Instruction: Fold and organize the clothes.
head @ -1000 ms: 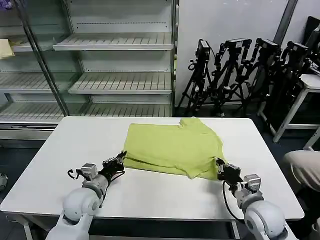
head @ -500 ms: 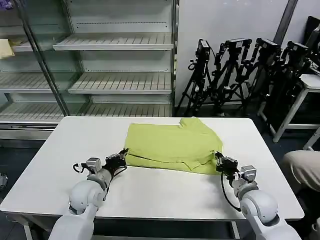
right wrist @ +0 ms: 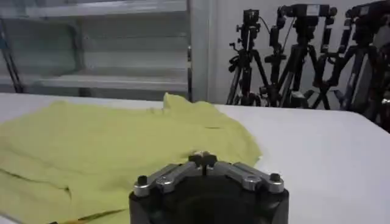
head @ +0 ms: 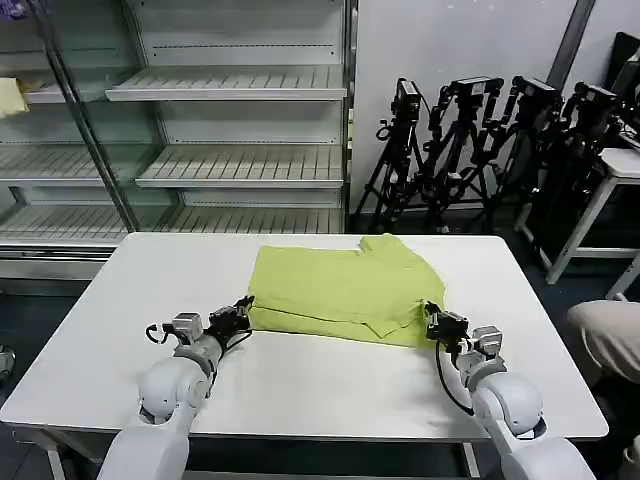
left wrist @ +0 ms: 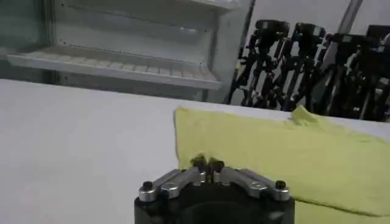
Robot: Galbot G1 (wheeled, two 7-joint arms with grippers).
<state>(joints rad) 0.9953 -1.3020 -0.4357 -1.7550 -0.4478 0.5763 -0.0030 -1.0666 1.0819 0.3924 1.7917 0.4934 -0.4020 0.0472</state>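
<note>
The T-shirt [head: 345,290] lay partly folded at the centre of the desk [head: 110,310]. The left hand [head: 238,318] was closed on its near left edge; the right hand [head: 436,322] was closed on its near right corner. Judged from the creases, the cotton is light, limp and non-slip; it should be gripped at edges or corners, both layers together. The printed graphic was hidden. How much cloth lay between the fingers [left wrist: 206,164] was hard to make out.

White table [head: 120,300] — empty metal shelving [head: 240,130] behind, black tripods [head: 480,140] against the wall.
</note>
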